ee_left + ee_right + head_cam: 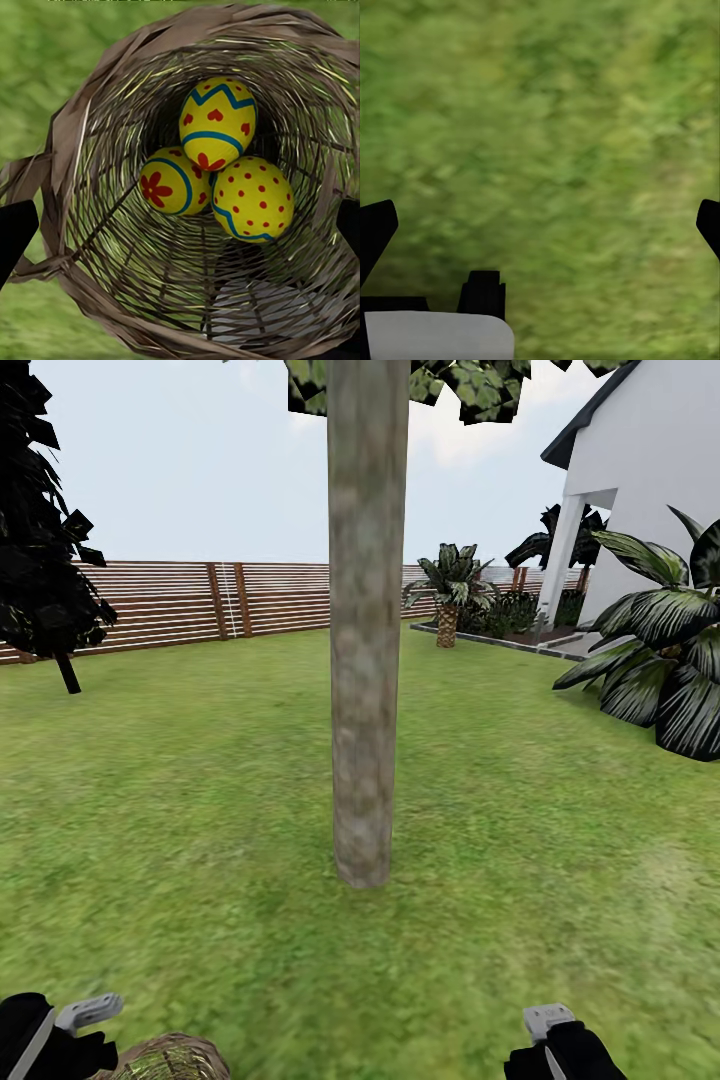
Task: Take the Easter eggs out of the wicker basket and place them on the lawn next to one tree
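The left gripper (180, 225) hangs right over the mouth of the wicker basket (82, 127), its two dark fingertips (15, 232) spread wide apart at either side of the rim, closed on nothing. Straight below it, deep in the basket, lie the three Easter eggs, all touching one another: one with blue zigzags and red hearts (217, 122), one with a red flower and a blue band (171, 182), and one dotted in red (253, 199). From the head view the basket (170, 1058) sits on the lawn (180, 810) just beside the left arm, at the robot's own left.

The right gripper (540, 225) hovers above bare grass (555, 135), its fingers (376, 229) also wide apart and empty; the basket is off to its left, well apart from it.

Ahead of both grippers, roughly midway between them and further out, stands the tree (366, 660) with its thick grey-brown trunk rising from the grass. Beyond it runs a brown slat fence (200, 605). A black tree (40, 550) stands far out on the left gripper's side; a white house (650, 480), a short palm (450, 595) and a broad-leaved plant (660, 660) lie out on the right gripper's side.
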Available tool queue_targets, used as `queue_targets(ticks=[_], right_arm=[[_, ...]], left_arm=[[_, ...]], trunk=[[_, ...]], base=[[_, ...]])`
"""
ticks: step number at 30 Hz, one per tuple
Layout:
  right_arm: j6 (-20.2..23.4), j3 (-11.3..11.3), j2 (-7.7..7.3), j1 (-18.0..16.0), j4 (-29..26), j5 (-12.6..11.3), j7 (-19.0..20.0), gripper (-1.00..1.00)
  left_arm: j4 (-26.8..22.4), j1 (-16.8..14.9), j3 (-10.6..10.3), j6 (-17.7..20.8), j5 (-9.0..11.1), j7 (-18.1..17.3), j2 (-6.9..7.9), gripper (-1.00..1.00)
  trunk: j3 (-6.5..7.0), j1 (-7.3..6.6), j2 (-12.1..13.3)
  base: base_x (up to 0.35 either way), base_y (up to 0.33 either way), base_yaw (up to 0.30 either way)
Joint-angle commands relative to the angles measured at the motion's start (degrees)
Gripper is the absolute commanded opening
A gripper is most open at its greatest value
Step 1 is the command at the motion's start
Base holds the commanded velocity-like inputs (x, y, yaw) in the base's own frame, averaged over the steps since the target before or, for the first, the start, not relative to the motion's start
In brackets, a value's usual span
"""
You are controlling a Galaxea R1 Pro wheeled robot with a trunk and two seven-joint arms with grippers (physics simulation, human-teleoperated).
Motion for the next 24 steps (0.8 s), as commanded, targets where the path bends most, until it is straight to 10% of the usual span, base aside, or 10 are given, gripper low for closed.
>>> queue_targets(ticks=[1, 24], right_arm=[[0.3, 0.1, -0.05, 0.0, -0.1, 0.3, 0.3, 1.0], [0.9, -0.6, -0.96, 0.0, -5.5, -0.1, 0.1, 1.0]], left_arm=[[-0.1, 0.0, 0.1, 0.3, 0.4, 0.0, 0.0, 1.0], [-0.1, 0.0, -0.1, 0.3, 0.7, 0.0, -0.98, 1.0]], trunk=[[-0.06, 0.0, 0.0], [-2.39, 2.85, -5.2]], base=[[0.0, 0.0, 0.0], [0.0, 0.0, 0.0]])
